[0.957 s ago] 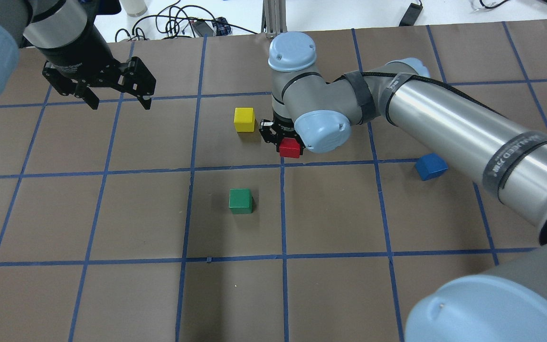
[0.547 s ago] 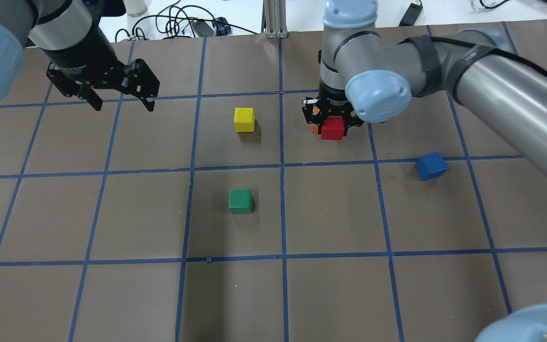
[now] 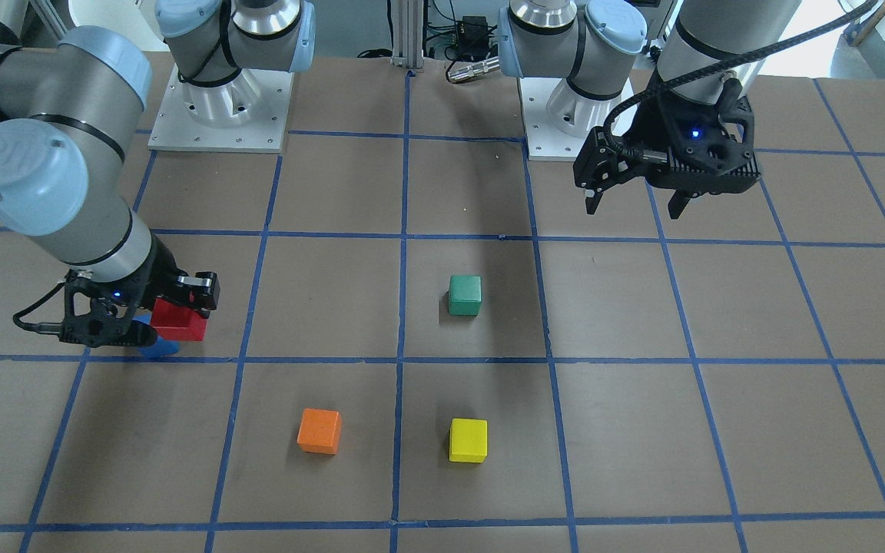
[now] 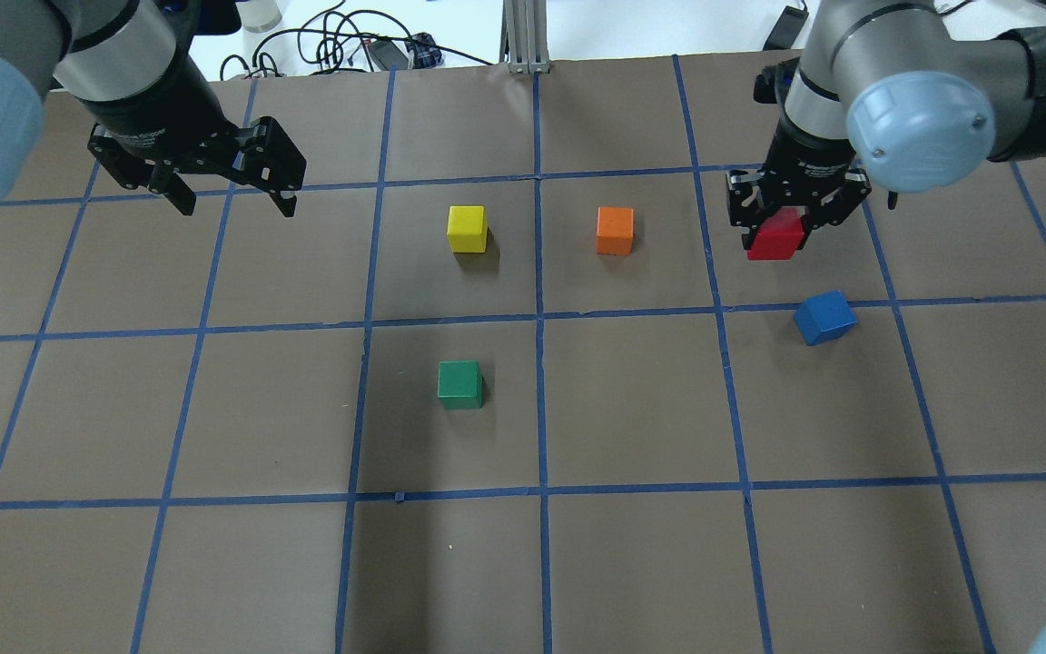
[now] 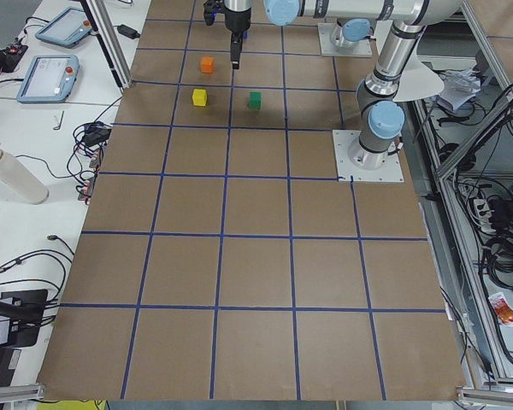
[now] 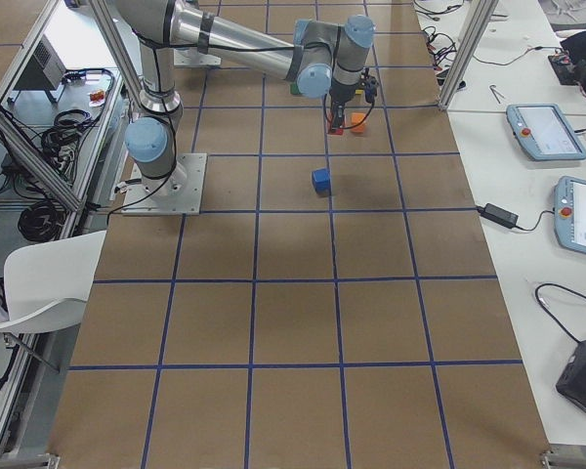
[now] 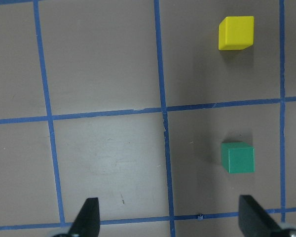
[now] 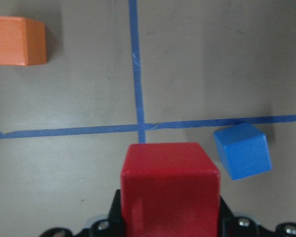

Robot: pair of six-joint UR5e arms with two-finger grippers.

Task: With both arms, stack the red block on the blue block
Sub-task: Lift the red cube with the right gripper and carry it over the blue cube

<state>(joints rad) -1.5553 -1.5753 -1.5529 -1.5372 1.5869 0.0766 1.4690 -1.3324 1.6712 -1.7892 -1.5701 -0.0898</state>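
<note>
Near blue block [image 4: 824,318], right gripper [image 4: 784,229] clamps red block [image 4: 775,242], flat sides. Probably light, rigid; left gripper [image 4: 235,204] gapes.

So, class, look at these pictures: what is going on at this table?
The right gripper is shut on the red block, holding it above the table near the blue block but not yet over it. The left gripper hangs open and empty at the other side. The yellow block, orange block and green block lie on the table, untouched.

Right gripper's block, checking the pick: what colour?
It's the red block, clearest in the right wrist-mounted view.
</note>
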